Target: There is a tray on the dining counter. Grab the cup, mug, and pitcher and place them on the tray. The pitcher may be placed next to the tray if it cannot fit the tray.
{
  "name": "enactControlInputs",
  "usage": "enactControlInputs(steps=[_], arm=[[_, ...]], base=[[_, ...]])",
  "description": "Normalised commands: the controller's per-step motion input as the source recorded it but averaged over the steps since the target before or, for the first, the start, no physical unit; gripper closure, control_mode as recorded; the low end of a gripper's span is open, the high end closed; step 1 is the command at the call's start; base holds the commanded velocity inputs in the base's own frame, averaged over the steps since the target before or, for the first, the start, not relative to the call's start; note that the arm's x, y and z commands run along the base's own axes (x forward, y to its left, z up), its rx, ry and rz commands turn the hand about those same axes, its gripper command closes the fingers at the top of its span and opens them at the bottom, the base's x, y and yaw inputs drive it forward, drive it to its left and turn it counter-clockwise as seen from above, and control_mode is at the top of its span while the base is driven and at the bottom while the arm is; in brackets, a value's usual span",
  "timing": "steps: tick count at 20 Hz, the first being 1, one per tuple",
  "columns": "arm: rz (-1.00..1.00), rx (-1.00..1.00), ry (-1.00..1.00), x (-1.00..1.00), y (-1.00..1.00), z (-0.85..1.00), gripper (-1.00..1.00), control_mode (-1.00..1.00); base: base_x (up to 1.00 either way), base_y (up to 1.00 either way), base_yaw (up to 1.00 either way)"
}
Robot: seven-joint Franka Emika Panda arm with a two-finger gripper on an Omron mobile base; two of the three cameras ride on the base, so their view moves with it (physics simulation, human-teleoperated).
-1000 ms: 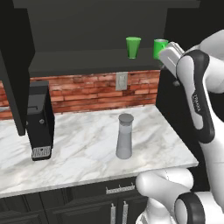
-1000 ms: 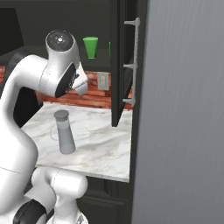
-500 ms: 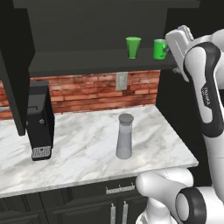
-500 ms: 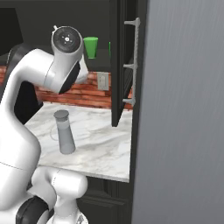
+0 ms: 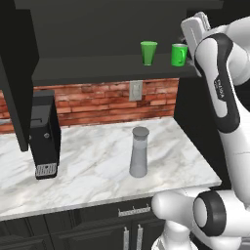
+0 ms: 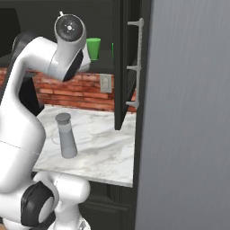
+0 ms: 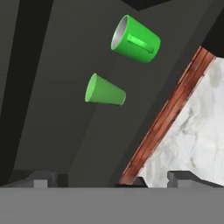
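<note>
My claw (image 7: pixel 113 178) stands wide, holding nothing. In my hand view the mug (image 7: pixel 135 40) sits at one o'clock and the cup (image 7: pixel 104 91) near twelve (both on the dark shelf (image 5: pixel 112 68)). The pitcher (image 5: pixel 139 152) stands on the marble counter (image 5: pixel 93 166) below.

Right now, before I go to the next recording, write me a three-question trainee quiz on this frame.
1. True or false: the pitcher stands upright on the marble counter, to the right of the black coffee machine in the left base view.
2. Which green vessel on the dark shelf is nearer the hand in the left base view? A) the cup B) the mug
3. Fill in: the hand's jaws are ____ and hold nothing.

Key: 1 true; 2 B; 3 open.
</note>
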Motion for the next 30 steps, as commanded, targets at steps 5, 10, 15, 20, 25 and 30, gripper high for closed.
enactControlInputs(steps=[5, 10, 15, 20, 25, 30], arm=[[0.0, 0.02, 0.0, 0.06, 0.0, 0.08, -1.0, -1.0], [0.0, 0.0, 0.03, 0.0, 0.03, -0.02, -1.0, -1.0], [0.0, 0.0, 0.01, 0.0, 0.03, -0.21, -1.0, -1.0], [0.0, 0.0, 0.0, 0.08, 0.0, -0.22, -1.0, -1.0], [0.0, 0.0, 0.0, 0.26, 0.02, -0.13, -1.0, -1.0], [0.0, 0.0, 0.0, 0.53, 0.0, 0.0, -1.0, -1.0]], base=[[0.0, 0.0, 0.0], [0.0, 0.0, 0.0], [0.0, 0.0, 0.0], [0.0, 0.0, 0.0], [0.0, 0.0, 0.0], [0.0, 0.0, 0.0]])
